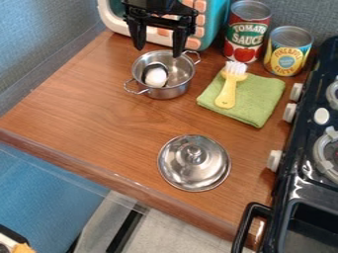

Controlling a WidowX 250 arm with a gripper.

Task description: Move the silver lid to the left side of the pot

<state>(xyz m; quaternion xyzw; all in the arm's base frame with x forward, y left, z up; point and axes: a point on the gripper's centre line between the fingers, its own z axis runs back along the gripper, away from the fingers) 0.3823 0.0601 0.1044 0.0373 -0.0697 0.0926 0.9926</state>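
Note:
The black gripper (158, 49) hangs over the back of the wooden counter, above the pot, its two fingers spread apart with nothing held between them. Below it stands the silver pot (173, 91), which has two side handles and holds a white, egg-like item with a dark edge. The round silver lid (194, 170) lies knob-up on the counter, nearer the front edge than the pot and slightly to its right. Lid and pot are well apart.
A green cloth (254, 102) with a yellow brush (228, 91) on it lies right of the pot. Two cans, tomato sauce (246, 34) and pineapple (288, 52), stand behind. A teal toy appliance (214, 24) is at the back; a black stove (310, 183) borders the right.

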